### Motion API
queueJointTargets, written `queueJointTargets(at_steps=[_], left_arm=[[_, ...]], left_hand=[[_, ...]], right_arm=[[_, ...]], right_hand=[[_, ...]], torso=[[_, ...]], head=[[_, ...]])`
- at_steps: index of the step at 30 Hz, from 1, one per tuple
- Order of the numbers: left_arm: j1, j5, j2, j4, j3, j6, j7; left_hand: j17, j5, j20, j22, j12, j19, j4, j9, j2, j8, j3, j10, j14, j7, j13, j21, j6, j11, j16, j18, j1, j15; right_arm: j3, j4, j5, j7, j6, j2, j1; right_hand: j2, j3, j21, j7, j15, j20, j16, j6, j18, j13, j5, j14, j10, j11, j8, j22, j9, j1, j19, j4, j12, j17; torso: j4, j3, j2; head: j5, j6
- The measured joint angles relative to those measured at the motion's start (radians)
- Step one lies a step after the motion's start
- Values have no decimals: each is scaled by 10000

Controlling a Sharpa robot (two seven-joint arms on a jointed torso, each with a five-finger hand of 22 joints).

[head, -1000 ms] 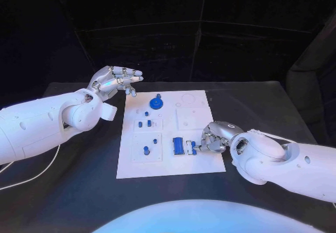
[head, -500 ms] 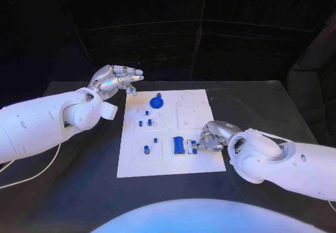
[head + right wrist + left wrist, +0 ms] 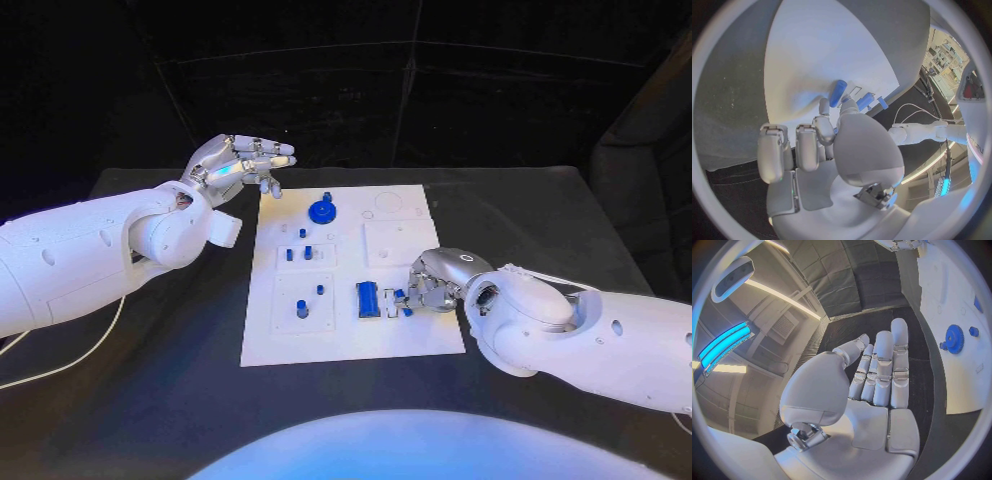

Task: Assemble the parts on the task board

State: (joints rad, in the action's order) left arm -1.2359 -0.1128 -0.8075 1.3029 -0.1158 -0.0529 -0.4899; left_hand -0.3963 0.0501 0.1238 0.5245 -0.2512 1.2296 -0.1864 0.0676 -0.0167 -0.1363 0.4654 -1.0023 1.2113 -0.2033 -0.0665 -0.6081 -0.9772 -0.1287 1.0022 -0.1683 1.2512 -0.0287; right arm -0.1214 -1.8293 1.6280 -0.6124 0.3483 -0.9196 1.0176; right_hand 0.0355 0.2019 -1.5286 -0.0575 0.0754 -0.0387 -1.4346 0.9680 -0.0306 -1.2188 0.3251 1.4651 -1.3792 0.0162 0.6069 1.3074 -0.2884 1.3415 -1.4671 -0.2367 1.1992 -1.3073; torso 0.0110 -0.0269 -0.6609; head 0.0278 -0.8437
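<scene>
Black table [image 3: 173,400] carried the white task board [image 3: 418,335] in its middle, with dark curtains behind it. On the board lay several small blue parts.

The right hand [image 3: 433,285] rested over the near right part of the board. Its fingers were bent down toward the board. Just beside its fingertips, on the side of the left arm, lay a long blue block [image 3: 368,299] and a smaller blue piece [image 3: 394,303]. In the right wrist view the fingertips [image 3: 824,107] stood at the smaller blue piece, with the long blue block [image 3: 837,93] and a blue peg beyond the thumb. I could not tell whether the hand pinched any part or only touched it.

The left hand [image 3: 238,165] hung above the table, off the far left corner of the board, well apart from the right hand. It held nothing. In the left wrist view its fingers [image 3: 882,370] were stretched out nearly straight and lay side by side over the dark table. Beyond these fingertips, on the board, stood a blue gear [image 3: 953,339], which the head view showed on the far part of the board [image 3: 322,212]. Between the two hands lay more little blue pegs [image 3: 300,252] in their square fields.
</scene>
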Motion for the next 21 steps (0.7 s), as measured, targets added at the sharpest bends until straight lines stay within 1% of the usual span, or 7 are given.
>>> queueJointTargets(at_steps=[3, 5, 16, 21], left_arm=[[0, 0, -1, 1, 0, 3, 2], [0, 0, -2, 1, 0, 5, 3], [0, 0, -5, -1, -1, 17, 7], [0, 0, -4, -7, -1, 29, 13]], left_hand=[[0, 0, 0, 0, 0, 0, 0, 0, 0, 0, 0, 0, 0, 0, 0, 0, 0, 0, 0, 0, 0, 0], [0, 0, 0, 0, 0, 0, 0, 0, 0, 0, 0, 0, 0, 0, 0, 0, 0, 0, 0, 0, 0, 0], [-1, 0, 0, 1, 0, 0, 0, 0, 0, 0, 0, 0, 1, 0, 0, 0, 0, 0, 0, 0, 0, -1], [-1, 0, 0, 1, 0, 0, 0, 0, 0, 0, 0, 0, 1, -21, 0, 0, 21, 0, 0, 0, 0, -1]], right_arm=[[4, 2, 149, -14, -27, 1, 2], [2, 4, 226, -26, -42, -5, 3], [-10, 12, 484, -62, -97, -130, -9], [-10, 3, 605, -62, -183, -173, -9]], right_hand=[[-20, -9, 0, 35, 0, 0, 0, -35, 1, 2, 0, 0, 0, 0, 0, 0, 0, 66, 0, 11, -1, 0], [-44, -14, 0, 37, 0, 0, 0, -37, 0, 2, 0, 0, 0, -1, 40, 0, -9, 90, 0, 16, -1, 0], [-44, 1, 0, 52, -1, -1, 0, -63, 0, 45, 0, 0, 1, -1, 40, 0, -8, 90, 0, 56, -50, 0], [-27, 67, 25, -39, -1, -1, 0, -288, 0, 104, -100, 0, 23, -23, -2, 0, 42, 341, 0, 159, -145, 0]], torso=[[0, 0, 2], [0, 0, 2], [0, 9, 3], [0, 9, 3]], head=[[1, 6], [-1, 6], [-3, 16], [10, 5]])
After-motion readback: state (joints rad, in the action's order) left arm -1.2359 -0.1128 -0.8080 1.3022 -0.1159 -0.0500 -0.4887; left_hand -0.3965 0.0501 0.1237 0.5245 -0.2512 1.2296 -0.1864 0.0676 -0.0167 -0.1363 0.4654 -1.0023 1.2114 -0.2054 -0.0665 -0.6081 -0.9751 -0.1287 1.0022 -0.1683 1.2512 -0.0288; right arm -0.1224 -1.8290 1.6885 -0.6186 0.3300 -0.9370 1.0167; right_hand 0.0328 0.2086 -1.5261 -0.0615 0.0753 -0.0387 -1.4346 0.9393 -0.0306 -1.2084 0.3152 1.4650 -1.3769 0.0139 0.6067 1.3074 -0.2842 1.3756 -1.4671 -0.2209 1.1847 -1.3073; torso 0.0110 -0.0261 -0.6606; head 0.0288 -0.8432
